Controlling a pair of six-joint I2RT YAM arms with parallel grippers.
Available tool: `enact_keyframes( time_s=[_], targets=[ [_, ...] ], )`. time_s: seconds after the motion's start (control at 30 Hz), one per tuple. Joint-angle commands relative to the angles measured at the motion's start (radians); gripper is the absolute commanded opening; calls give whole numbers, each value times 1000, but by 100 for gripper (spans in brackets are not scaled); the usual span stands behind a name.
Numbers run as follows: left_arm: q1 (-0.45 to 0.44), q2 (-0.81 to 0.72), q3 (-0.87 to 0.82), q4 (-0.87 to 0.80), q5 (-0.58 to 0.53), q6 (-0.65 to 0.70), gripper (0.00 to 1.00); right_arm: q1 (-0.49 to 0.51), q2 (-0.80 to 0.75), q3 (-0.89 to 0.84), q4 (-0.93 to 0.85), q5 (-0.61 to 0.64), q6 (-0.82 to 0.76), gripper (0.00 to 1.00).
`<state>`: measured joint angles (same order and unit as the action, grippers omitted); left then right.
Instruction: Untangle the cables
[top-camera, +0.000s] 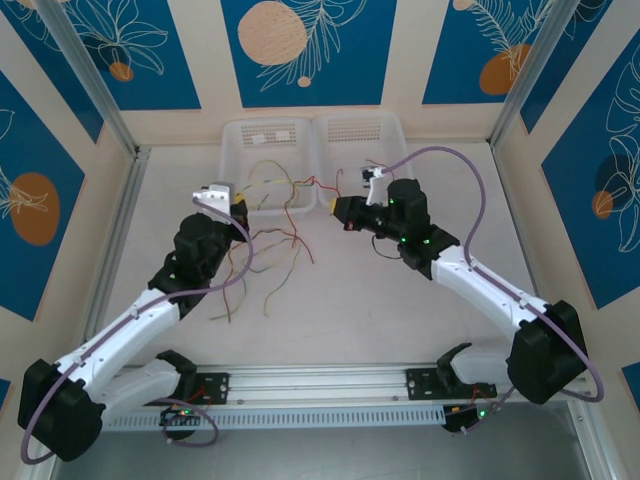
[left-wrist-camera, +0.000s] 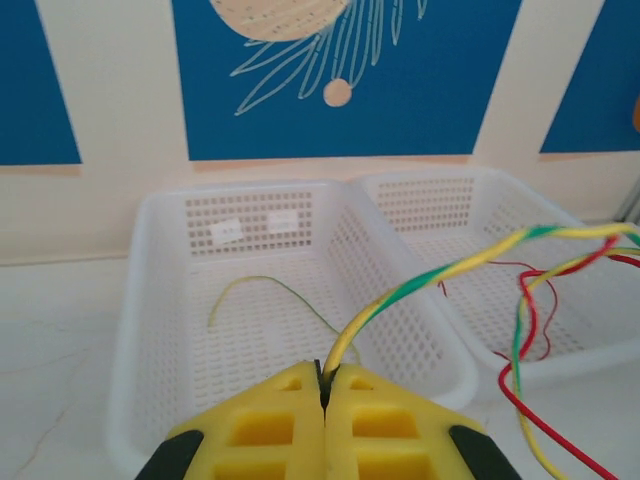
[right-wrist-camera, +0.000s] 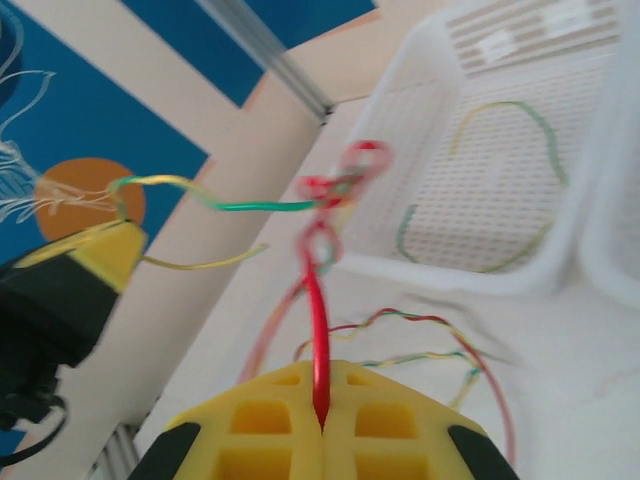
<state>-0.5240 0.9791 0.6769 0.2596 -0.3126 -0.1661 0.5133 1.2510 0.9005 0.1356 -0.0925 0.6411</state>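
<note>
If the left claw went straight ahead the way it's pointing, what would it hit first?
Probably the back wall, beyond the left white basket: the left claw, shut on the yellow-green cable, points over the basket. Depth is unclear.

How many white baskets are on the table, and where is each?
2, side by side. The left basket holds a yellow-green wire; the right basket stands to its right. None seems hidden.
</note>
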Motion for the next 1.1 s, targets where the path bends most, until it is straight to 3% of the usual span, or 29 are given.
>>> enact_keyframes(
  time_s=[0.0, 0.4, 0.73, 0.87, 1.07],
  targets=[
    [11, -38, -7, -23, -136, -15, 0, -52, -58, -34, -51, 67, -29, 0],
    [49, -92, -14, -63, -203, -5, 0, -255, -165, -26, -191, 83, -60, 0],
    [73, -93, -4, -65, -201, 28, 0, -339, -228, -7, -289, 148, -111, 0],
    [103, -90, 17, -82, -156, 51, 0, -408, -261, -14, -274, 82, -106, 0],
    [124, -65, 75, -88, -15, 73, 0, -405, -287, -27, -213, 14, -109, 0]
  ],
)
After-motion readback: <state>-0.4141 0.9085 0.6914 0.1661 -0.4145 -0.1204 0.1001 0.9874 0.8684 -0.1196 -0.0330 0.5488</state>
